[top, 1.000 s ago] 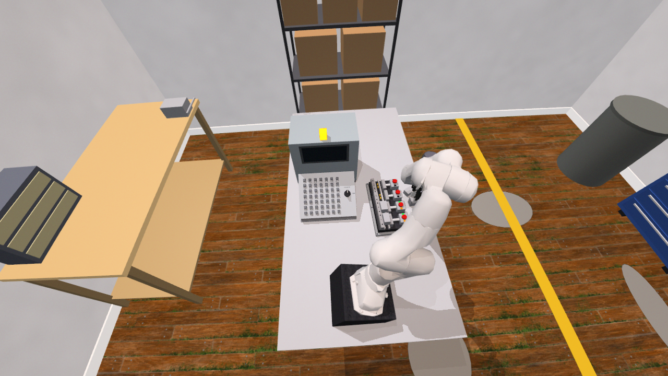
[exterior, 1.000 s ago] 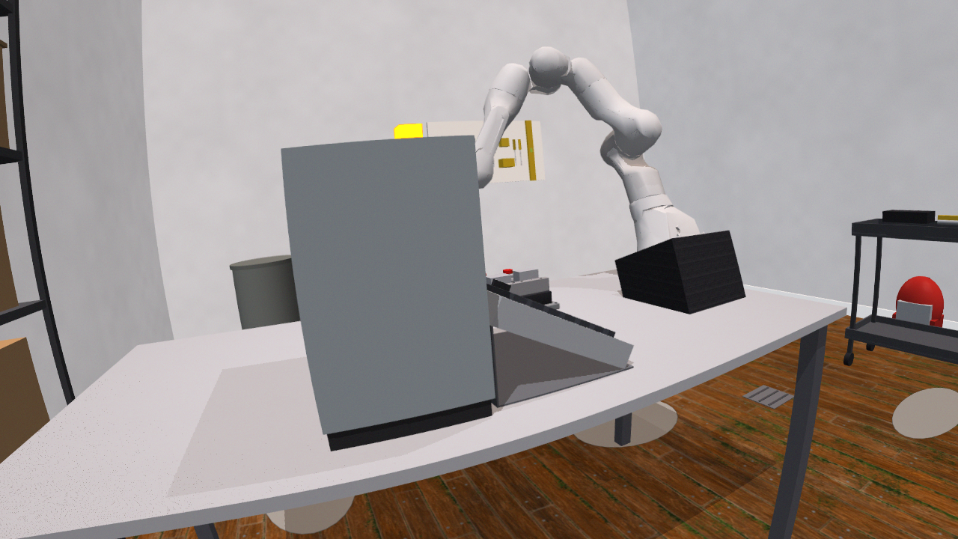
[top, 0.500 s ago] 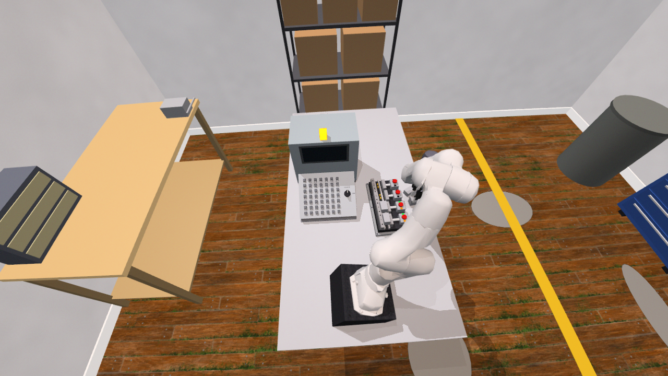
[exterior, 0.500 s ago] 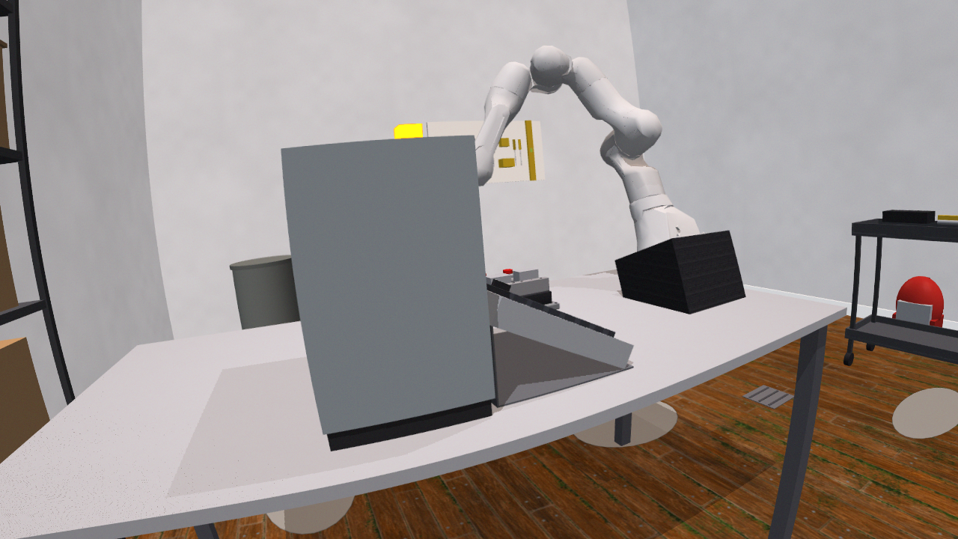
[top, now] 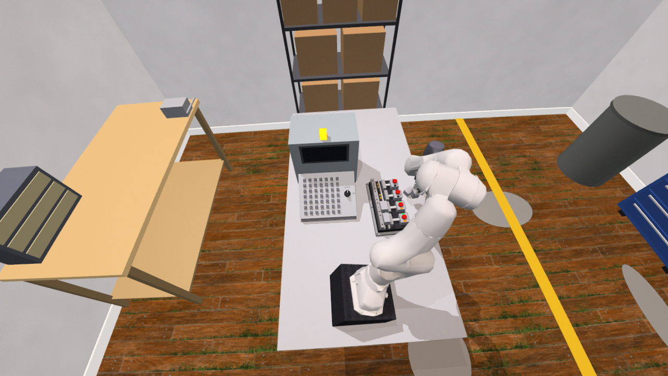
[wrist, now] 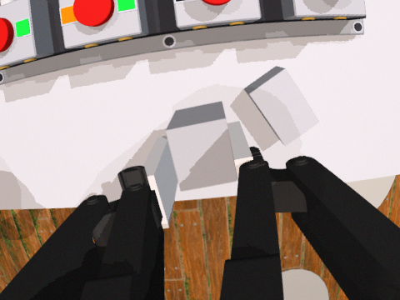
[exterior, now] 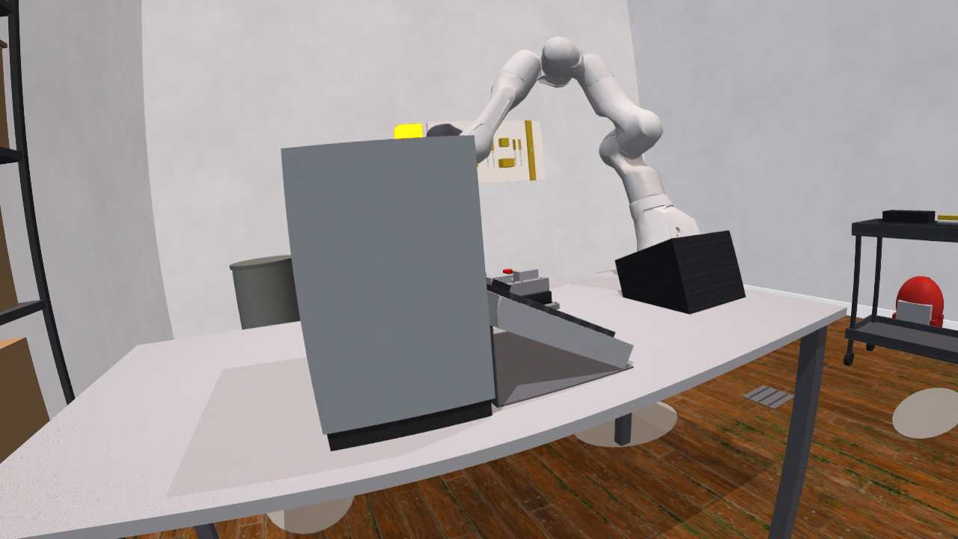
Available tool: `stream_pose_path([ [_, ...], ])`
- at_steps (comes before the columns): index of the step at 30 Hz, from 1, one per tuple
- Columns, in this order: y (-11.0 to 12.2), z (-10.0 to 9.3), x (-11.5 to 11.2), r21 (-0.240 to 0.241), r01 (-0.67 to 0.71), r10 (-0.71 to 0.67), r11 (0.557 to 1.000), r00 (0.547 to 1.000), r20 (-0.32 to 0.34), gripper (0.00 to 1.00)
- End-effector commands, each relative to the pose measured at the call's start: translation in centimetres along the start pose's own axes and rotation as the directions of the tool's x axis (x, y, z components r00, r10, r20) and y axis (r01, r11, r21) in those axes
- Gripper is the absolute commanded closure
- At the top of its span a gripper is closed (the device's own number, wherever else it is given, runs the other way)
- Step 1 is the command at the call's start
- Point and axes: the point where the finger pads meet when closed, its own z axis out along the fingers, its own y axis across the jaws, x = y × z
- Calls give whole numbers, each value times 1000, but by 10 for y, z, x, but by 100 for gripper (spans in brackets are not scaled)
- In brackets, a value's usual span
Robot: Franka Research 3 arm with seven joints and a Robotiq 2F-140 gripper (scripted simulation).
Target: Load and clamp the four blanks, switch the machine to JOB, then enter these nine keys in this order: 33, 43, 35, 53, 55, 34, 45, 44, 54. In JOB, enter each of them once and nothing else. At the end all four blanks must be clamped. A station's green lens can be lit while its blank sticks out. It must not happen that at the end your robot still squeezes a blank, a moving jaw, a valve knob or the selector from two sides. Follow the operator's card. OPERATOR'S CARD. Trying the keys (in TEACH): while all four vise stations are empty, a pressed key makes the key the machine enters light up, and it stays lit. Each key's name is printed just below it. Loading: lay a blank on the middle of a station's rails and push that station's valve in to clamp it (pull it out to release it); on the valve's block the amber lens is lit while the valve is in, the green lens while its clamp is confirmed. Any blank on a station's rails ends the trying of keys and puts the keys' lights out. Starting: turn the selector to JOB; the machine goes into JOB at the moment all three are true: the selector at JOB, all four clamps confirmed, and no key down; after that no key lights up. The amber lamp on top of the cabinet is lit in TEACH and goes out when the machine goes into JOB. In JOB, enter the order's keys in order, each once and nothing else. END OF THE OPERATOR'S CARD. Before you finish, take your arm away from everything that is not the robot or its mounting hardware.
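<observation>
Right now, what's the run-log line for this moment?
gripper: shut on blank | blank: outside vise stations | amber lamp: lit | mode: TEACH

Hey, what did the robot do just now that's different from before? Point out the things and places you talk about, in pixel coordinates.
The robot's arm (top: 434, 219) (exterior: 559, 57) went up a little. Its end effector (top: 414, 192) (wrist: 202, 149) is shut on a grey blank (wrist: 200, 146); I can't tell if it gripped it before. The yellow lamp (top: 323, 134) (exterior: 409, 130) stayed lit.
</observation>
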Motion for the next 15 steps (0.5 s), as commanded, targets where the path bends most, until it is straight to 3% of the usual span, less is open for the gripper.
stream_pose_path([
  [1,-7,-23,3,26,-10,10,1000,1000,-5,100],
  [3,-7,-23,3,26,-10,10,1000,1000,-5,100],
  [10,-6,-65,2,26,-10,10,1000,1000,-5,100],
  [15,-6,-84,2,26,-10,10,1000,1000,-5,100],
])
